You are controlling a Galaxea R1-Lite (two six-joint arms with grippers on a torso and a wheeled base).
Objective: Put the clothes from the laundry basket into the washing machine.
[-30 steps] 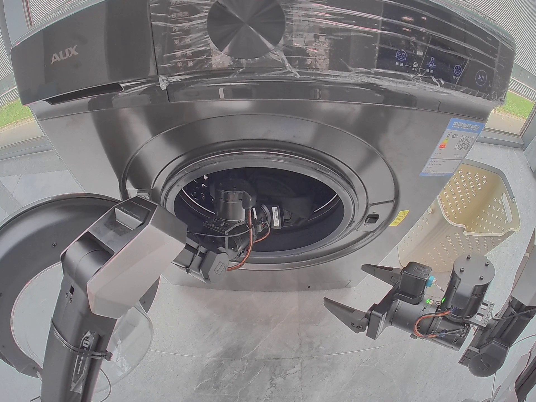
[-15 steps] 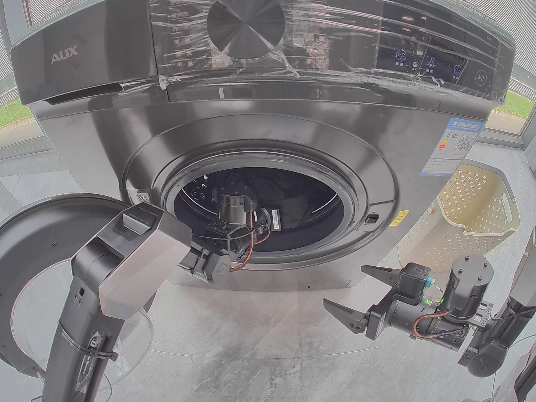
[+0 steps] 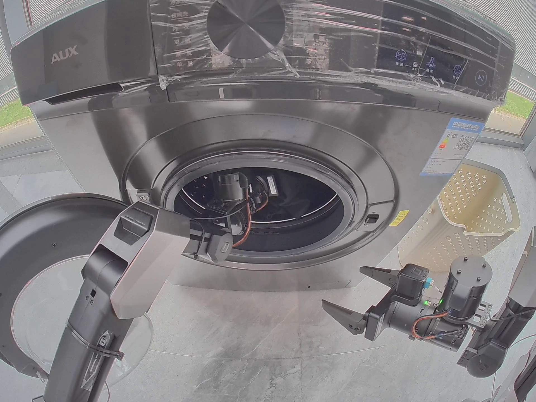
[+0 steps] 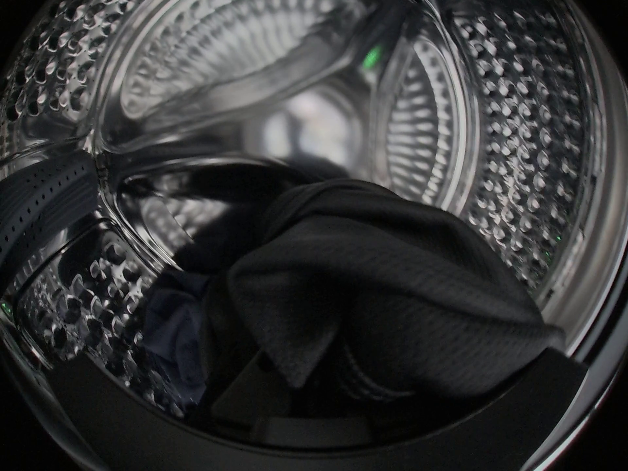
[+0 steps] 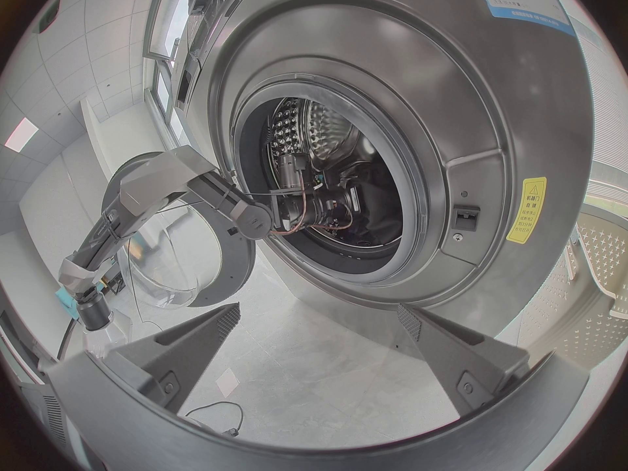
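One risk here. Parked inside the drum point(image 4: 510, 99) of the washing machine point(image 3: 335, 124) with the left gripper point(image 3: 267, 188), close to the dark clothes point(image 4: 366, 282) heaped at the front lip; most likely clamped on cloth. Holding the right gripper point(image 3: 343, 287) wide open outside, near the laundry basket point(image 3: 474, 207). Might snag cloth on withdrawal, dragging it out.

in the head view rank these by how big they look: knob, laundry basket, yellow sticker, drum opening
1. drum opening
2. laundry basket, though partly hidden
3. knob
4. yellow sticker
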